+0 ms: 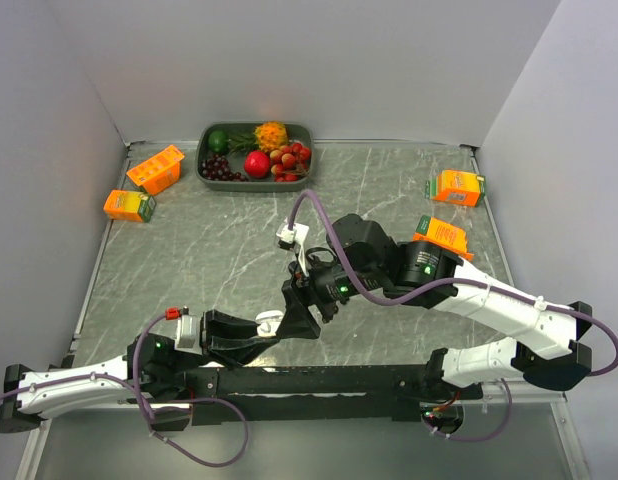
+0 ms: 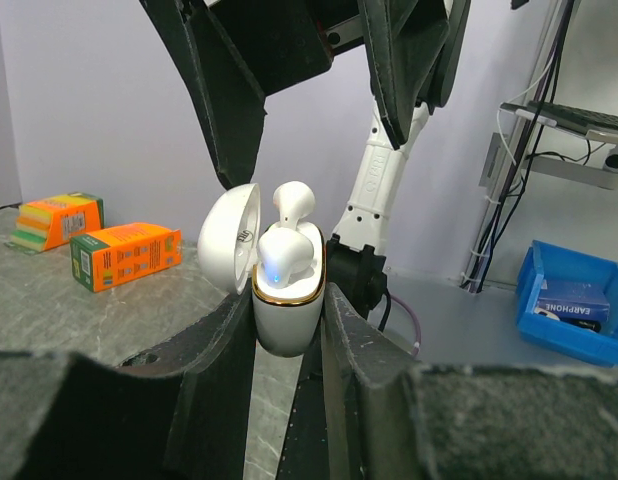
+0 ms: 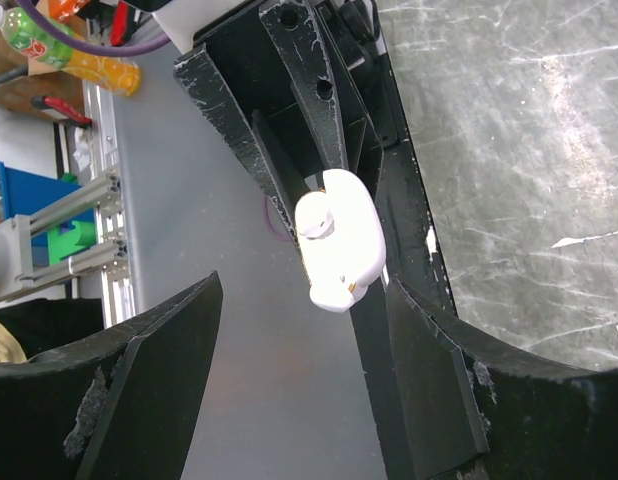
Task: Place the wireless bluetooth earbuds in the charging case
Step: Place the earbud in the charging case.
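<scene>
view down between the two black fingers of the right gripper (image 3: 302, 320), spread wide with nothing in them. beyond, a white charging case (image 3: 351, 245) sits clamped between the black fingers of the left gripper (image 3: 339, 205), a white earbud (image 3: 314, 222) standing up from its top. a grey marbled table (image 3: 529, 150) fills the right side.

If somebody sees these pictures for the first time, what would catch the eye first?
First, the small white charging case, lid open and white earbuds showing in its top, clamped upright in the left gripper near the front edge. Right above it hangs the right gripper with its jaws wide open. After that, the tray of colourful fruit at the far edge and the orange cartons scattered on the grey table.
</scene>
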`<action>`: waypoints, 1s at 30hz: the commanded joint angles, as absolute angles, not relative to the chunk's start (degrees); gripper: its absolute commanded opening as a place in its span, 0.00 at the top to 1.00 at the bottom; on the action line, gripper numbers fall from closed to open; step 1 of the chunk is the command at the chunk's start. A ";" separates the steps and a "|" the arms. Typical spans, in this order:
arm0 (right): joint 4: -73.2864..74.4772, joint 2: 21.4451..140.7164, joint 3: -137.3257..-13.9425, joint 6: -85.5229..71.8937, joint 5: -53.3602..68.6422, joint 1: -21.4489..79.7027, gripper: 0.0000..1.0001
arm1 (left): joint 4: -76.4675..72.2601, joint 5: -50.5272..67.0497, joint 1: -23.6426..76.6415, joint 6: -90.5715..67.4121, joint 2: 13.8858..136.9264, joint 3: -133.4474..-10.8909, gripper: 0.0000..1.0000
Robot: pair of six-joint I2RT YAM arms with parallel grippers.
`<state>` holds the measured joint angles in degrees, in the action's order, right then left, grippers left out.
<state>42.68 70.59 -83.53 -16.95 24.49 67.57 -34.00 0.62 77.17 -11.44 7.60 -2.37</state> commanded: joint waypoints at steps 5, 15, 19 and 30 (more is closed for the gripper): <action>41.75 69.79 -83.85 -17.84 24.00 68.03 0.26 | -34.81 -1.49 77.17 -10.72 6.94 -4.48 0.99; 42.36 69.08 -83.67 -18.54 23.38 69.08 0.26 | -35.07 -3.25 77.08 -10.37 7.12 -4.31 0.99; 42.27 68.99 -83.41 -18.63 23.38 69.35 0.26 | -35.07 -3.51 77.17 -10.37 7.29 -4.48 0.99; 42.28 69.17 -84.37 -19.25 23.03 70.49 0.26 | -34.89 -4.92 77.08 -10.19 7.82 -4.75 0.99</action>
